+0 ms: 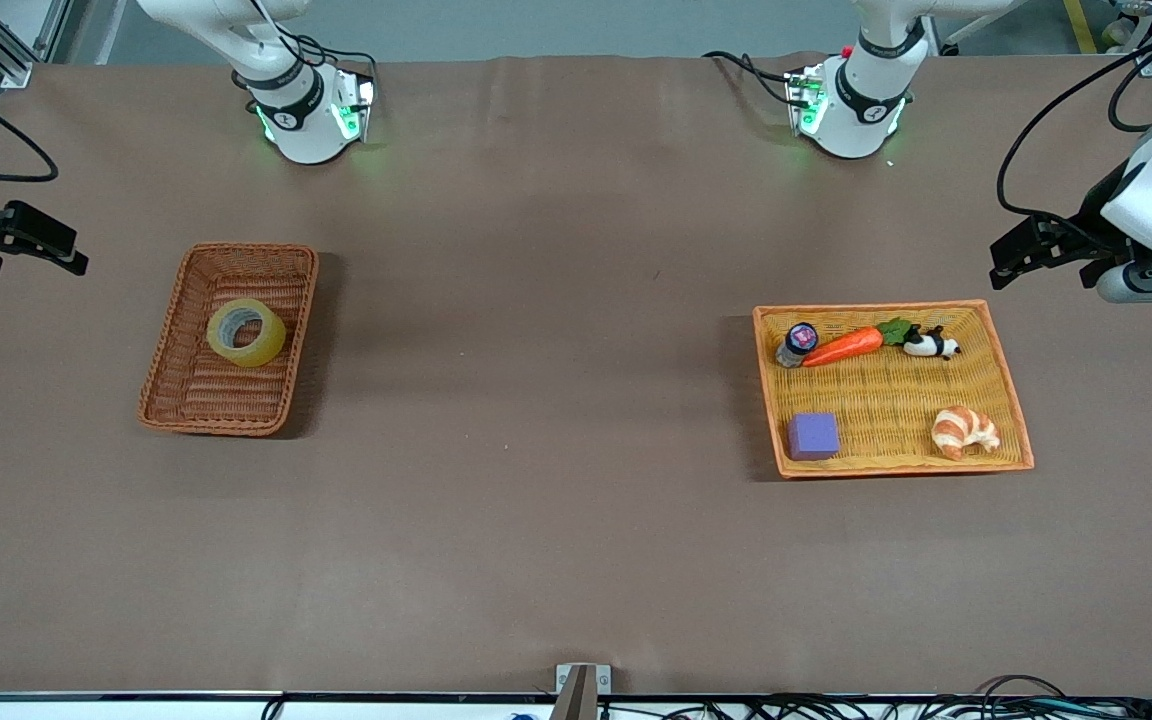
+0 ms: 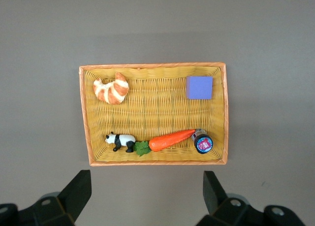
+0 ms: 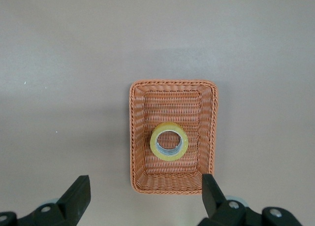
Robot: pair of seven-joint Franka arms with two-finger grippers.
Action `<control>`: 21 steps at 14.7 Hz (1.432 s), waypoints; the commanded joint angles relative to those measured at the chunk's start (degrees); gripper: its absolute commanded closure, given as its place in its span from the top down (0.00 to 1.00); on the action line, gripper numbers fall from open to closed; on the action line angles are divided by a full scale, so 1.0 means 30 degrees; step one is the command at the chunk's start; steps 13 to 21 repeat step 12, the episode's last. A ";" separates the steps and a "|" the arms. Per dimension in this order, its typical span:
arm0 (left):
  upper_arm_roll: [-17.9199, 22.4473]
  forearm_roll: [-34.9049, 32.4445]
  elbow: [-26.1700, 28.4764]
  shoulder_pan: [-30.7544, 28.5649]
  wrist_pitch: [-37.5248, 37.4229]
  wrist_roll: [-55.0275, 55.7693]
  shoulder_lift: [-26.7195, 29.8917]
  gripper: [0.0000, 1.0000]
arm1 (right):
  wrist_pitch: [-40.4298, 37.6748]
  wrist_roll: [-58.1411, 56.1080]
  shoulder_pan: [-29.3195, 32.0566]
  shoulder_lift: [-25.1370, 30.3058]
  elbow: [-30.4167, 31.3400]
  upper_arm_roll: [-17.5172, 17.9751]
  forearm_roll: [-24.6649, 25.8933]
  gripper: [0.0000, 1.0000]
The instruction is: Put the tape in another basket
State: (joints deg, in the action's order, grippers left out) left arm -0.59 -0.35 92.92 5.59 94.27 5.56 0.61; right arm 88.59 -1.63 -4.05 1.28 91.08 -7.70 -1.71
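The right gripper [image 1: 31, 245] hangs high in the air at the right arm's end of the table, over bare tabletop just off the dark wicker basket [image 1: 168, 330], its black fingers [image 3: 78, 196] spread wide apart and holding nothing. The left gripper [image 1: 1036, 255] hangs the same way at the left arm's end, over the table beside the orange-yellow tray [image 1: 1006, 380], with its fingers [image 2: 76, 191] also well apart and empty. Both arms wait, raised clear of everything below.

The tape [image 1: 246, 332] lies flat in the basket, hole upward, in the half of the basket farther from the front camera. It sits near the middle across the basket's width, with woven floor showing all around it, so it touches none of the raised sides. The nearer half of the basket floor is bare.

Measured from the basket, the tray lies well apart, toward the left arm's end of the table, with a broad stretch of brown table [image 1: 536, 400] between them. In the tray a carrot [image 1: 844, 346], a small jar [image 1: 797, 343] and a panda figure [image 1: 931, 345] line its farther edge, while a purple block [image 1: 813, 436] and a croissant [image 1: 964, 431] sit near its nearer edge; its middle is open.
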 commanded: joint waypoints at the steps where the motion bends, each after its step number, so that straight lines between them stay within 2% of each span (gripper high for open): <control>1: 0.0020 -0.0089 -0.0474 0.0042 0.0275 -0.0620 -0.0233 1.00 | 0.0148 0.0397 0.0266 0.0424 0.0315 0.0252 -0.0249 1.00; 21: -0.0039 -0.0001 -0.0562 0.0072 0.0424 -0.0506 -0.0058 1.00 | 0.0030 0.0162 0.0325 0.0365 0.0079 0.0223 -0.0219 1.00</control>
